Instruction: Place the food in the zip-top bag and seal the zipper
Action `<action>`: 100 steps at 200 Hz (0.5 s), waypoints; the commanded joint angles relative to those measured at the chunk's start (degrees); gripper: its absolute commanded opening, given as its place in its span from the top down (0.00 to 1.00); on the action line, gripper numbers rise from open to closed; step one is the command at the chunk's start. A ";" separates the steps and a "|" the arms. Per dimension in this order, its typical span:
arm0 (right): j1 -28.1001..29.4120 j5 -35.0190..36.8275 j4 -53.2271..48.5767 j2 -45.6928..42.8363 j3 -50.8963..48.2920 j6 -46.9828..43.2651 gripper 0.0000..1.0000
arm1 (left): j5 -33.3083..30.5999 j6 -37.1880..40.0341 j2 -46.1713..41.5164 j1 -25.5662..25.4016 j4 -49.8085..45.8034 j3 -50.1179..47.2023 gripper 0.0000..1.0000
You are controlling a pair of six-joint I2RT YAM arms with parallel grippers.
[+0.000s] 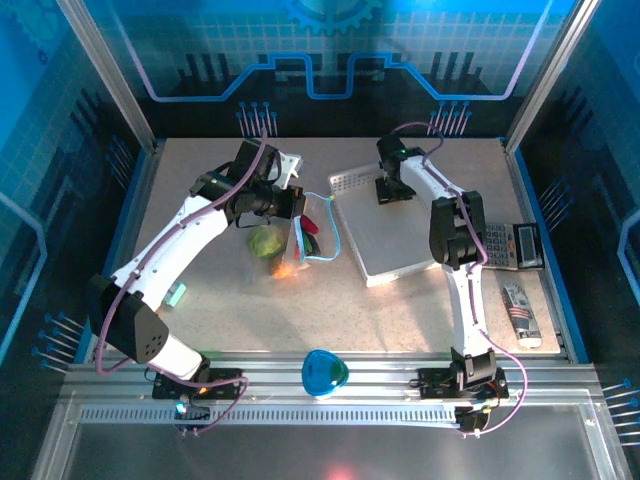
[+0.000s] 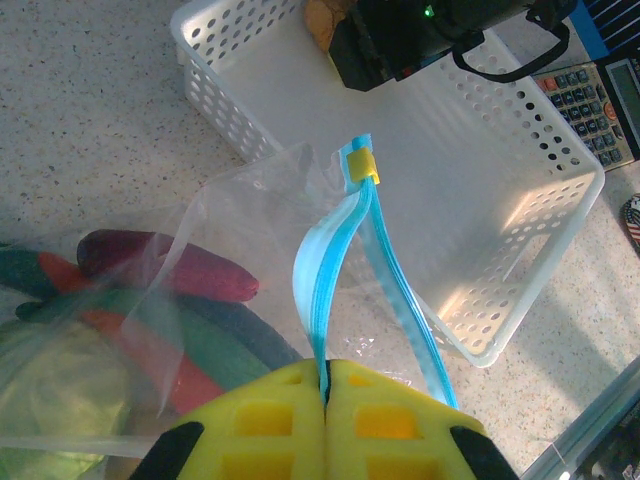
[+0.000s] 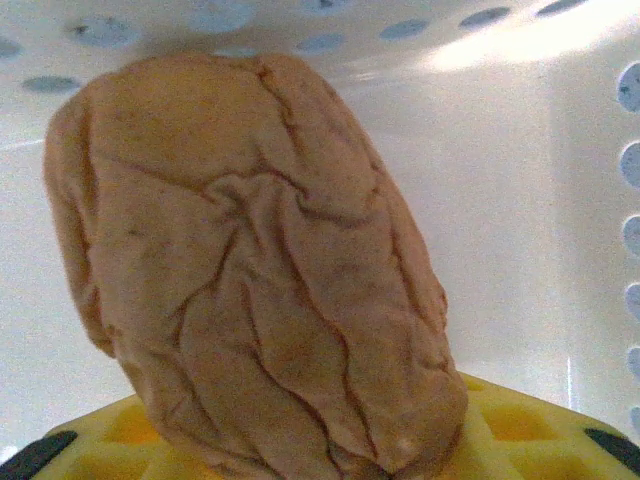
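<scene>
Zipper (image 2: 325,290) clamped in my L tool (image 2: 325,385) to hold bag (image 2: 230,200) mouth up; R tool (image 1: 392,190) at tan piece (image 3: 260,270) in basket (image 2: 560,230), grip unclear.

We see a clear, glossy plastic bag (image 2: 245,195) with a smooth blue zipper (image 2: 322,270), a white perforated plastic basket (image 2: 500,310), a wrinkled matt tan piece (image 3: 250,270), a speckled surface (image 2: 90,120).

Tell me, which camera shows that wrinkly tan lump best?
The right wrist view: the tan piece is close up, wrinkles sharp, inside the white basket. The left wrist view catches just a tan sliver at the basket's far end; from above it's too small to tell.
</scene>
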 commanded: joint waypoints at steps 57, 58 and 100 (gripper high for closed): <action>0.37 -5.21 4.14 -16.20 -12.06 -0.02 0.65 | -0.45 0.65 -0.56 0.46 0.84 -0.02 0.99; 0.35 -5.37 4.17 -16.57 -12.28 -0.02 0.65 | -0.45 0.65 -0.54 0.46 0.90 -0.03 0.99; 2.20 -13.67 5.60 -32.84 -23.75 2.09 0.65 | -0.32 0.91 1.02 0.48 0.82 0.66 1.00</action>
